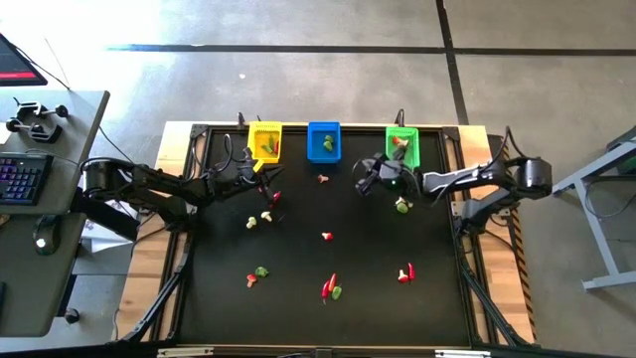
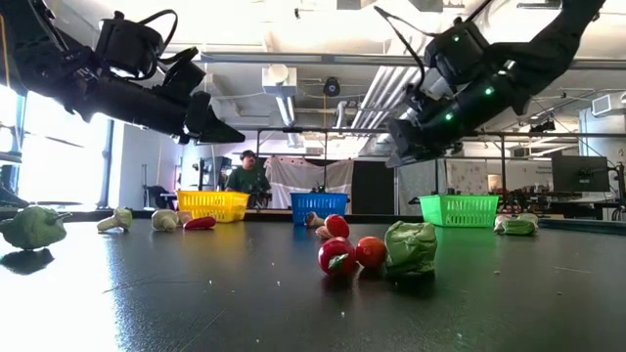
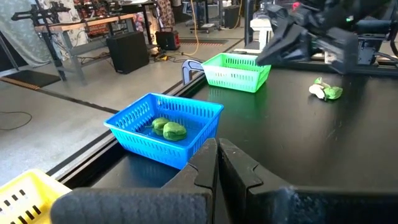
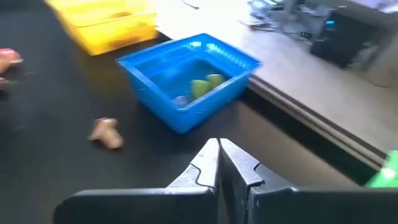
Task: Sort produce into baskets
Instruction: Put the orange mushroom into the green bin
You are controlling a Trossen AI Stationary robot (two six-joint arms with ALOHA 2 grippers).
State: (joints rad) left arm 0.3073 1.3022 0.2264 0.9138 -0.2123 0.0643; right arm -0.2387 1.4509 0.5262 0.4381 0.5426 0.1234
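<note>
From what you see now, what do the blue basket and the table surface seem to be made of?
The blue basket: probably molded plastic, slightly glossy; its walls are a fine lattice of thin ribs in one uniform bright color, holding green pieces.
The table surface: a black, smooth sheet with a semi-matte sheen; in the low view it faintly reflects the produce. It could be rubber or a coated board, I cannot tell which.

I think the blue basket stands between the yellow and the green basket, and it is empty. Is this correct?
Not quite. The blue basket does stand between the yellow basket and the green basket, but it is not empty: the left wrist view shows green pieces lying inside it.
</note>
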